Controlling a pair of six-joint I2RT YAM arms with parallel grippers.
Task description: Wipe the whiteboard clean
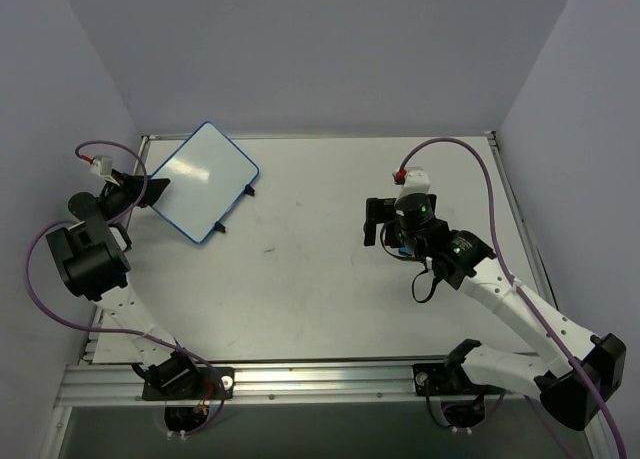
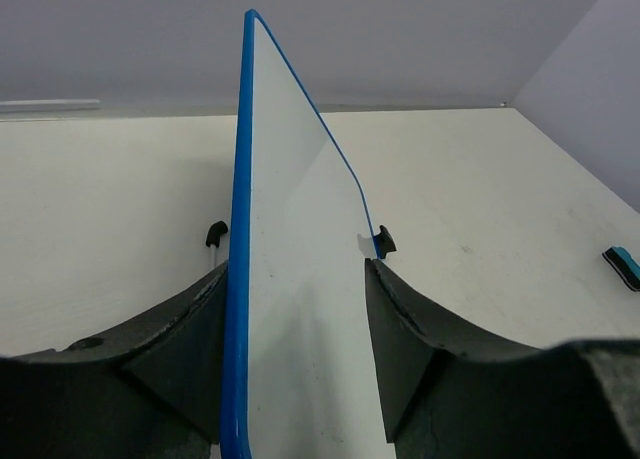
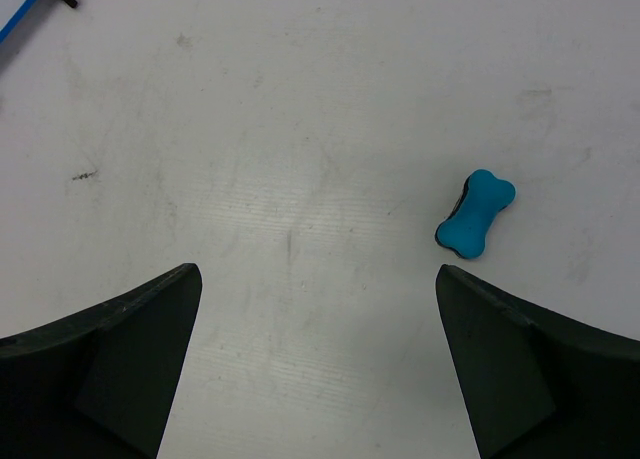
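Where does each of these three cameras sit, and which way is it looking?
Top external: overhead behind the robot, looking down; left arm, right arm, whiteboard show.
Left wrist: looks forward across the table; left fingers flank the whiteboard.
Right wrist: looks down at the table; right fingers show, eraser beyond.
Both wrist views catch the eraser.

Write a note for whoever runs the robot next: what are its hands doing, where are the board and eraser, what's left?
Left gripper: open, jaws either side of the whiteboard's near edge, not clamping.
Right gripper: open, empty, over the table, where the eraser lies loose.
Whiteboard: far left, propped on its feet; no writing shows.
Done: wiping, it seems. Left: back the left arm away.
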